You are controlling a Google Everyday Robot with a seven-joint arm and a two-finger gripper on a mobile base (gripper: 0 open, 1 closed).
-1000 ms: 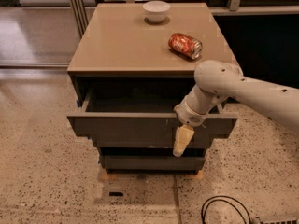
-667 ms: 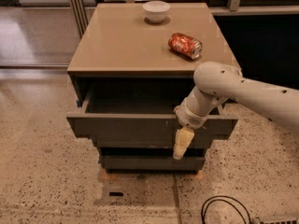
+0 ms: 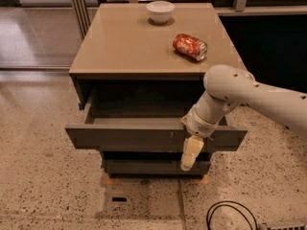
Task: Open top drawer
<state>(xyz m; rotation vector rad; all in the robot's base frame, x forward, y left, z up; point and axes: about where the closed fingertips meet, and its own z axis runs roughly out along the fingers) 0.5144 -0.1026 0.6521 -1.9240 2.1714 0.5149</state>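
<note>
Dark grey top drawer (image 3: 134,138) pulled partway out of cabinet, front panel standing well forward of tan cabinet top (image 3: 124,47), dark inside showing. Gripper (image 3: 189,150) at drawer front, right of centre, cream end hanging down over panel face; white arm (image 3: 249,92) comes in from right. Clamped or loose: cannot tell. White bowl (image 3: 160,11) at back of top. Red can (image 3: 190,47) on its side near right edge. Lower drawer (image 3: 144,167) set back beneath. Black cable (image 3: 225,212) on speckled floor.
</note>
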